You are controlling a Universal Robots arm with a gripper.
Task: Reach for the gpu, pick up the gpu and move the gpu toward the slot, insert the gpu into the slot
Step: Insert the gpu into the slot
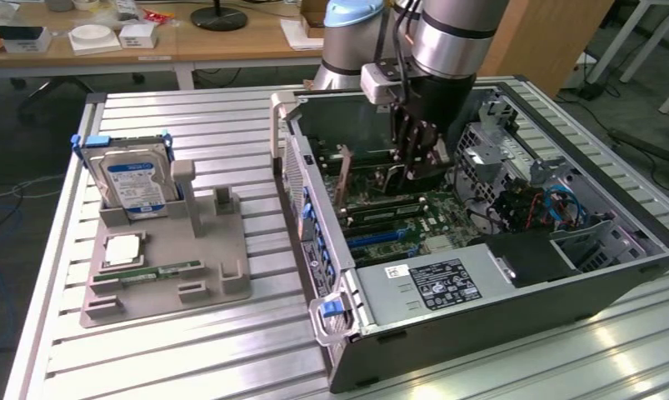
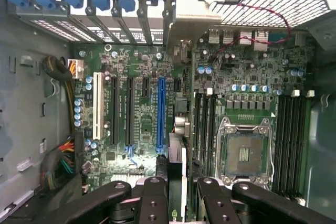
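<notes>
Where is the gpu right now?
In the wrist view the gpu is held edge-on in the tool, over the motherboard just beside the long blue slot; in the exterior view the tool reaches inside the open computer case.

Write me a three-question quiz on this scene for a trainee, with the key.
1. True or false: the hard drive stands upright in the grey holder, outside the computer case.
2. Where is the hand? A) over the grey holder; B) inside the open computer case, above the motherboard; C) above the hard drive.
3. Name the thin card seen edge-on between the hand's fingers in the wrist view.

Key: 1 true; 2 B; 3 the gpu.
</notes>
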